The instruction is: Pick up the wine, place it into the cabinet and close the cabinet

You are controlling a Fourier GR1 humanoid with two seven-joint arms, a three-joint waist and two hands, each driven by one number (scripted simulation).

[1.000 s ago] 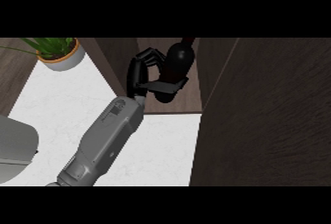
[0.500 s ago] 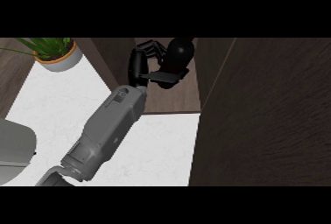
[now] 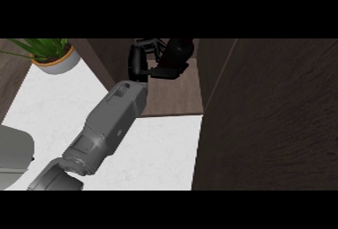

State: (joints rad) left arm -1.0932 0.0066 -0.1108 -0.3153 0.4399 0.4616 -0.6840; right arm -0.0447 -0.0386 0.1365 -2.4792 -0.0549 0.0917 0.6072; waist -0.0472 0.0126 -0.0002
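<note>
- Looking down from the head view, one grey forearm (image 3: 109, 125) comes in from the lower left and slants up and to the right across the white tabletop (image 3: 155, 152).
- The forearm ends in the black left hand (image 3: 140, 60), which lies inside the opening of the cabinet (image 3: 125, 56), near the upper edge of the view.
- The hand's fingers (image 3: 149, 43) arch over towards the right and the thumb (image 3: 165, 72) juts out to the right lower down. Both are curled round the wine (image 3: 178, 53).
- The wine is a dark bottle just to the right of the palm. It is inside the cabinet, above the brown shelf board (image 3: 175, 96). I cannot tell whether its base touches the board.
- The bottle's upper end is cut off by the edge of the view, so its neck cannot be made out.
- A wide dark wood panel (image 3: 271, 120) fills the right side of the view, from the top down past the front edge of the shelf board. It stands beside the opening rather than across it.
- A potted plant (image 3: 54, 57) with green leaves in a pale pot stands on the tabletop at the upper left. It is just outside the cabinet's left wall and well apart from the hand.
- A pale grey rounded shape (image 3: 13, 154) shows at the left edge, and I cannot tell what it is.
- The right hand does not show.
</note>
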